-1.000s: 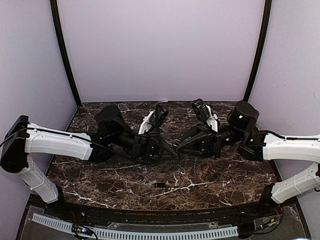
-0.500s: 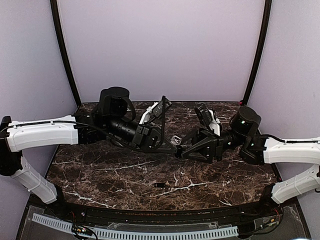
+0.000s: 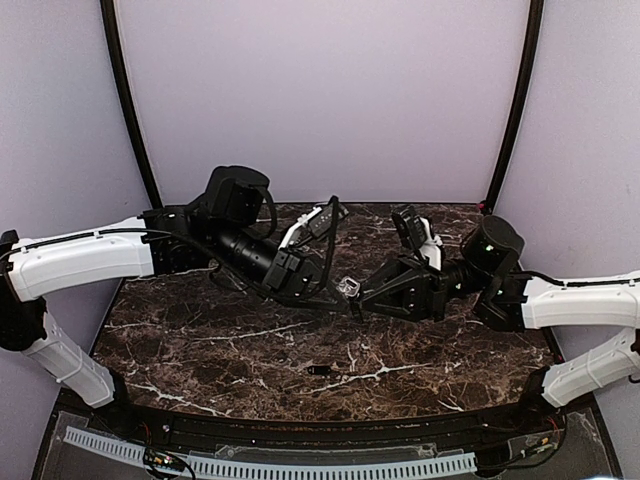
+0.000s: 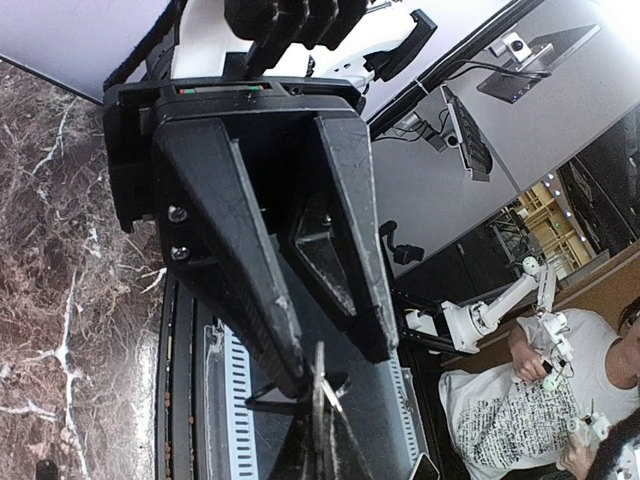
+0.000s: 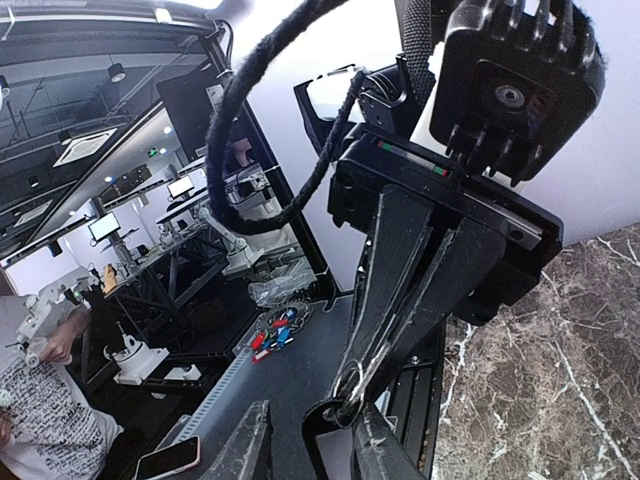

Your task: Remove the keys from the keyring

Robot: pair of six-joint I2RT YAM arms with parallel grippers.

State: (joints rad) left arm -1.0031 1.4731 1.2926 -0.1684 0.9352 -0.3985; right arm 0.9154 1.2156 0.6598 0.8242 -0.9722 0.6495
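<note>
In the top view the keyring is only a pale glint where the left end effector meets the right end effector; what hangs on it is too small to tell. Lower in that view than both tips, a key on the counter is a dark speck, its shape unreadable. In the left wrist view, the thin metal between the clamped fingertips runs off the bottom edge. In the right wrist view, the right end effector's fingers are cut by the bottom edge, and the ring just beyond them is half hidden behind the left fingertips.
</note>
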